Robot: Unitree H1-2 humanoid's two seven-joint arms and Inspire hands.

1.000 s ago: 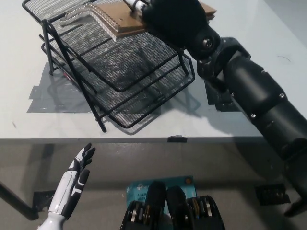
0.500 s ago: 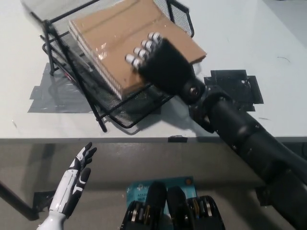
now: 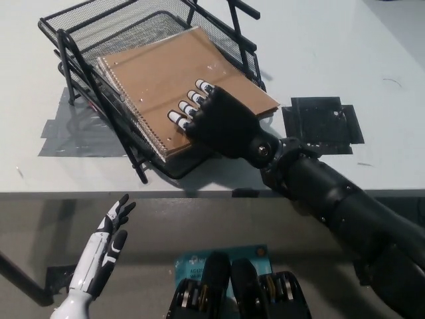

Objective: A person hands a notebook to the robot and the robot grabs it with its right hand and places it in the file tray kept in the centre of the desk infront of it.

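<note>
Start at the left: your white left hand [image 3: 106,242] hangs below the counter [image 3: 345,60] edge at the lower left, fingers spread and holding nothing, just as it did a second ago. It plays no part here.

Moving right, the black wire file tray [image 3: 86,26] stands near the middle of the counter, over grey tape patches [image 3: 66,136]. A second ago the notebook [image 3: 179,83] was only at the tray's far top edge, with most of the upper mesh bare. Half a second ago it had slid in over the tray. Now the brown spiral-bound notebook lies flat across the upper level, its wire spine toward the left rail and its right corner poking out past the tray's right side.

Further right, your black right hand [image 3: 222,123] has come down and now sits on the notebook's near edge. Its light-tipped fingers [image 3: 189,106] lie on top of the cover. You can't see whether anything wraps beneath, so whether it still grips or merely rests is not clear from here.

Judging by this, the placing is nearly done: the notebook looks carried by the tray. What is left is for you to let go and draw the right arm clear without dragging the overhanging corner out. A black tape square [image 3: 322,123] lies on the counter to the right.
</note>
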